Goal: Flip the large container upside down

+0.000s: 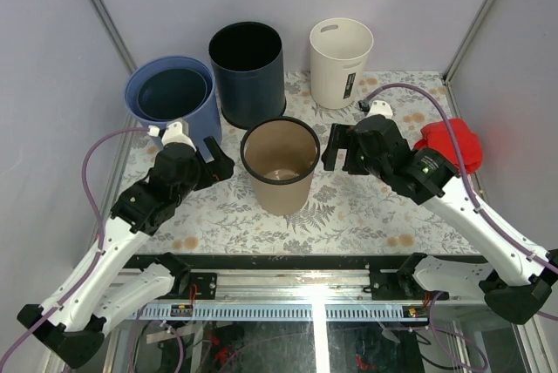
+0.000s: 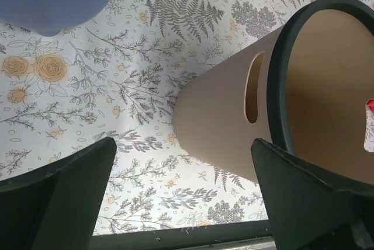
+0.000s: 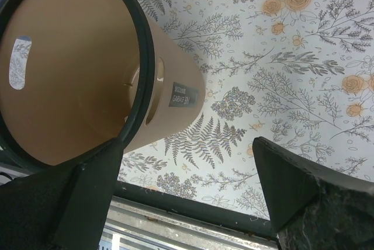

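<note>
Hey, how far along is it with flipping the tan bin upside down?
Barely started. Done: the left gripper and right gripper sit open on either side of the tan bin. In hand: nothing, neither gripper holds it. Left: the whole flip, since the bin stands upright on the table with its opening facing up.

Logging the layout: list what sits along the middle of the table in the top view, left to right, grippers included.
left gripper → tan bin → right gripper → red object
</note>
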